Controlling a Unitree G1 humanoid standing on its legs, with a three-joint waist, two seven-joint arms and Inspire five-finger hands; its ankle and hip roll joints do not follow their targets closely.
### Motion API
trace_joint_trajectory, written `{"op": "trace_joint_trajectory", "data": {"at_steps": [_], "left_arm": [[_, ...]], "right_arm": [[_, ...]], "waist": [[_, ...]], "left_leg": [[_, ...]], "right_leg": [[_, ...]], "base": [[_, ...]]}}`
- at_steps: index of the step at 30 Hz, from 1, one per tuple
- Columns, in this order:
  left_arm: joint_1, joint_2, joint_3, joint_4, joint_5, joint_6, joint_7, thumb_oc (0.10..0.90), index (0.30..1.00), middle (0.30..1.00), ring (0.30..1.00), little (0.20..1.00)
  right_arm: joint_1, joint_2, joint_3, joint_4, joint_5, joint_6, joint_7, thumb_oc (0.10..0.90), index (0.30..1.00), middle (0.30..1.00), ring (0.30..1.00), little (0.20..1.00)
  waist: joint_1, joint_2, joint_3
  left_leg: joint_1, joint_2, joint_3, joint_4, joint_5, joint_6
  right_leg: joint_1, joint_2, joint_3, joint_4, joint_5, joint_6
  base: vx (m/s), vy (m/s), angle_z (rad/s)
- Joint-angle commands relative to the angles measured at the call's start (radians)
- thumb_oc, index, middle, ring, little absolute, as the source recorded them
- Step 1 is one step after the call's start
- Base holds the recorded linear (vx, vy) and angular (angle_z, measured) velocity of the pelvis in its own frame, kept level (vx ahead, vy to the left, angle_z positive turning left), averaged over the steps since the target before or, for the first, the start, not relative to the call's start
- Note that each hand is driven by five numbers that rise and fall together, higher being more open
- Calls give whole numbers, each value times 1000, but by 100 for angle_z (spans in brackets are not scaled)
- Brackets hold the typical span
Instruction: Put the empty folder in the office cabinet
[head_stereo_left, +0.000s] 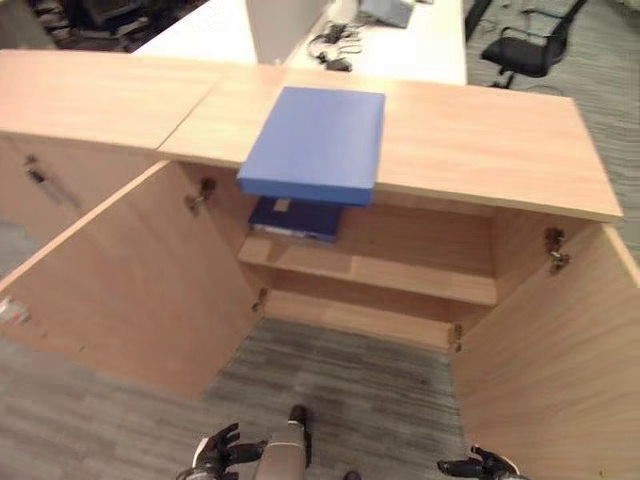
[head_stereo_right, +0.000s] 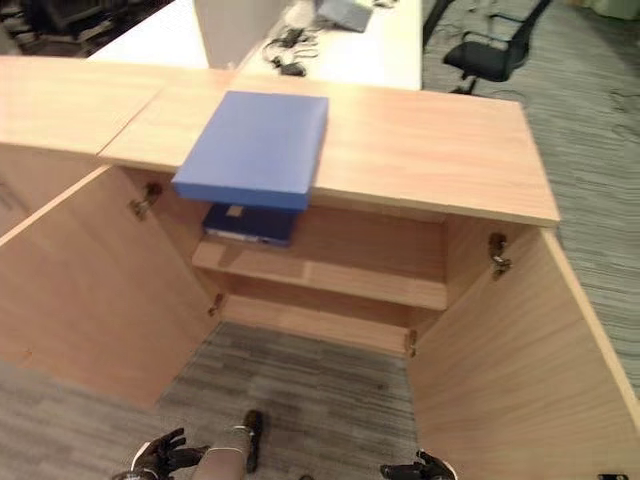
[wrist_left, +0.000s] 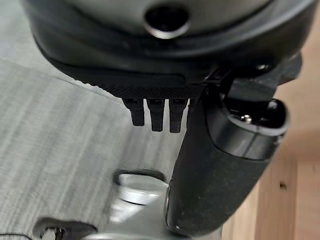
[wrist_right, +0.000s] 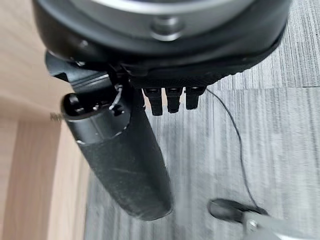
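Lying flat on the cabinet (head_stereo_left: 480, 150) top at upper centre, the blue folder (head_stereo_left: 315, 145) overhangs the front edge. Left hand (head_stereo_left: 215, 452) and right hand (head_stereo_left: 478, 466) are seen released at the bottom edge, nothing held.

Doors (head_stereo_left: 130, 290) open; dark folder (head_stereo_left: 295, 220) occupies shelf (head_stereo_left: 400, 272) left.

A: The folder (head_stereo_left: 316, 143) on the cabinet's (head_stereo_left: 480, 140) top is plain mid-blue; the one on the shelf (head_stereo_left: 400, 275) beneath is darker blue.
B: The cabinet is light wood-grain all over. The carpet (head_stereo_left: 340, 390) shows grey streaks, and both hands (head_stereo_left: 215, 452) (head_stereo_left: 478, 466) are black.
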Motion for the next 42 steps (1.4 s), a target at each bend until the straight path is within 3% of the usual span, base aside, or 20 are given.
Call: {"op": "trace_joint_trajectory", "data": {"at_steps": [1, 5, 6, 10, 18, 23, 35, 42], "left_arm": [[-38, -8, -26, -28, -38, -16, -25, 800, 900, 900, 900, 900], [-35, -27, -30, 7, -48, -15, -52, 800, 900, 900, 900, 900], [-41, -33, -40, 30, -43, -13, -67, 800, 900, 900, 900, 900], [-47, -20, -55, 31, -21, -18, -81, 800, 900, 900, 900, 900], [-54, -15, -34, 13, -37, -22, -72, 800, 900, 900, 900, 900], [-55, -16, -24, 51, -7, -23, -61, 800, 900, 900, 900, 900], [-60, -14, -34, 22, 12, -21, -25, 800, 900, 900, 900, 900], [-32, -3, -30, -201, -43, -20, 18, 800, 900, 900, 900, 900]], "right_arm": [[-9, -30, -21, -1, -51, 2, -5, 800, 900, 900, 900, 900], [2, -15, -17, 20, -75, 10, 14, 800, 900, 900, 900, 900], [12, -11, -27, 26, -82, 16, 25, 800, 900, 900, 900, 900], [16, -5, -20, 24, -101, 24, 40, 800, 900, 900, 900, 900], [-1, 22, -4, 16, -120, 28, 45, 800, 900, 900, 900, 900], [-11, 41, 10, -4, -122, 24, 46, 800, 900, 900, 900, 900], [-3, 47, 36, -20, -131, 21, 38, 800, 900, 900, 900, 900], [-13, 28, 56, -37, -138, 17, 17, 800, 900, 900, 900, 900]], "waist": [[79, 37, 102], [87, 65, 71], [72, 73, 39], [54, 75, -5], [54, 64, -34], [69, 55, -61], [91, 38, -61], [134, 54, 7]], "left_leg": [[94, 71, -97, -236, 41, -23], [156, 68, -185, -278, 71, -40], [204, 56, -176, -266, 83, -33], [257, 35, -135, -297, 63, -3], [296, -17, -110, -297, 17, 38], [314, -35, -99, -297, -5, 51], [284, -17, -129, -297, 34, 18], [228, 24, -190, -294, 114, -45]], "right_leg": [[-93, -58, 67, 60, 33, 57], [-65, -37, 146, 84, 0, 61], [-41, -68, 178, 82, -9, 80], [-57, -110, 217, 89, -10, 108], [-80, -165, 227, 115, -3, 151], [-65, -197, 197, 119, -6, 171], [-31, -167, 170, 68, -17, 145], [-11, -73, 129, 43, -16, 79]], "base": [[302, 157, -89], [272, 252, -99], [318, 367, -115], [186, 282, -34], [68, 155, -2], [62, 57, -7], [-18, -76, 14], [-133, -199, 22]]}}
